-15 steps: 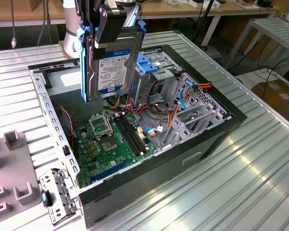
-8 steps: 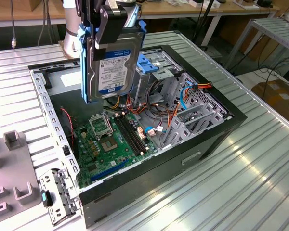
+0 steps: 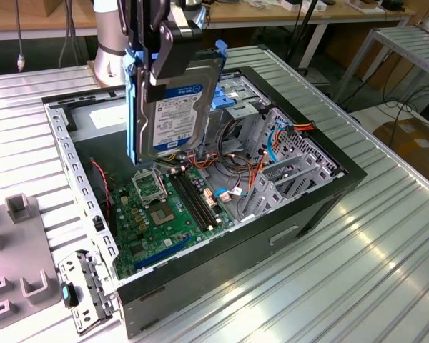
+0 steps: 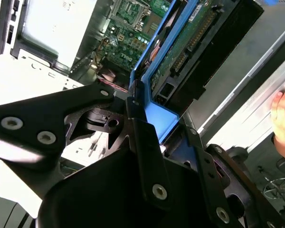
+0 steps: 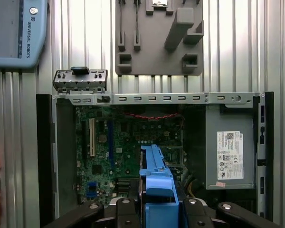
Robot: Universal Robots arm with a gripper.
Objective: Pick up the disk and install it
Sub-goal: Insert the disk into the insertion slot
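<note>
The disk hangs upright over the open computer case, its white-and-blue label facing the exterior view and blue rails along its long sides. My gripper is shut on its upper end, one black finger across the label face. In the second wrist view the disk shows its green circuit-board side and a blue rail, clamped between my black fingers. In the first wrist view the disk's blue rail points down toward the motherboard.
A grey power supply box with a white sticker fills one end of the case. A drive cage with a blue latch and loose cables sit behind the disk. A grey fixture plate lies beside the case. A person's hand rests nearby.
</note>
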